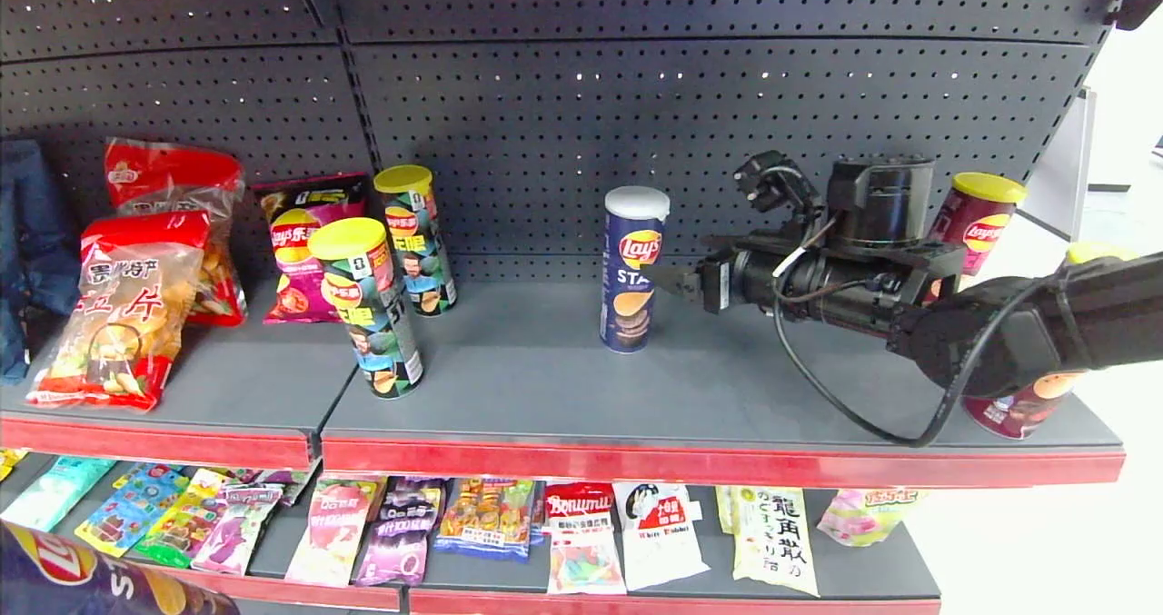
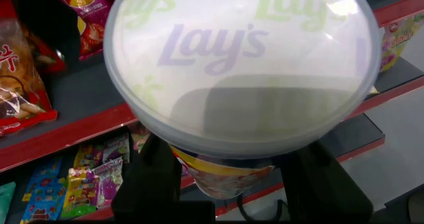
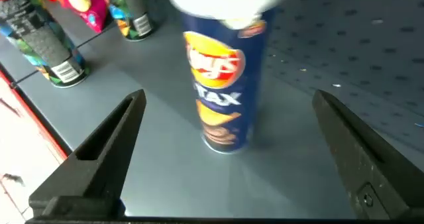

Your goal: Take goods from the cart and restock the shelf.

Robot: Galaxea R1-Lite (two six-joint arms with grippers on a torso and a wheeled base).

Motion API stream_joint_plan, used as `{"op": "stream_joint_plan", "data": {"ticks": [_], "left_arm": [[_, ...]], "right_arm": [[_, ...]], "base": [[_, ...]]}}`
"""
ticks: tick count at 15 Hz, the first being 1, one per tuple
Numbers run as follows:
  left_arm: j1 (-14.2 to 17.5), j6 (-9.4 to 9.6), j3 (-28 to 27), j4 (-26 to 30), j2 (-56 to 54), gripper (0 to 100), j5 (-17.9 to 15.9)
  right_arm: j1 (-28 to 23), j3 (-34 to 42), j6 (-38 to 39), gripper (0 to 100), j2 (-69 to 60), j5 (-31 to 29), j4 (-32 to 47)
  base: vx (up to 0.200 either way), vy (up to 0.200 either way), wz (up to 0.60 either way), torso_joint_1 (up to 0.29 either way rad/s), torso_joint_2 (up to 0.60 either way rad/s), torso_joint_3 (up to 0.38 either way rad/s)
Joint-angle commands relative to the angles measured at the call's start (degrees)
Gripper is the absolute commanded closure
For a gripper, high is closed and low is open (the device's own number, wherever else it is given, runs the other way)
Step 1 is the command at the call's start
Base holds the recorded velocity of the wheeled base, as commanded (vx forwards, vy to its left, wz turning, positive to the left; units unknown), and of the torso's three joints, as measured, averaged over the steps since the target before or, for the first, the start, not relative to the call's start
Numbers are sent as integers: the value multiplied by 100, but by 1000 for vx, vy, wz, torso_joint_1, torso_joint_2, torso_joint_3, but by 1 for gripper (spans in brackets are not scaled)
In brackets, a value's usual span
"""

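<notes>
Shelf: grey top board with a red front edge, lying beneath the fingers of the right gripper.
Right gripper: held level just above the board, its fingers spread wide and holding nothing.
Blue can: upright on the board under a white lid, in line with the gap between those fingers and just past their tips. Neither finger touches it.
Left gripper: its dark fingers are pressed against either side of the held can.
Held can: clamped between the left fingers, its pale lid rising above them, out in front of the shelf's red edges.
Yellow-lidded cans: two of them standing well beyond the blue can from the right fingertips, toward the robot's left.
Dark red cans: behind the right fingers beside the arm. One is at the back wall, and another at the front edge is partly hidden.
Snack bags: farthest from the right fingers, at the board's left end.
Packets: laid in a row on the lower board, below the right fingers.
</notes>
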Motion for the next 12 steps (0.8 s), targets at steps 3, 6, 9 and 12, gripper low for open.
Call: {"op": "stream_joint_plan", "data": {"ticks": [3, 6, 9, 12], "left_arm": [[1, -3, -9, 2, 39, 100, 1], [1, -3, -9, 2, 39, 100, 1], [1, -3, 35, 2, 39, 100, -7], [1, -3, 43, 2, 39, 100, 1]], "right_arm": [[191, -166, -6, 0, 334, -5, -82], [173, -500, 3, 0, 633, -49, -161], [165, -772, 3, 0, 800, -58, -152], [147, -904, 3, 0, 949, -58, -152]], "base": [[0, 0, 0, 0, 0, 0], [0, 0, 0, 0, 0, 0], [0, 0, 0, 0, 0, 0], [0, 0, 0, 0, 0, 0]]}}
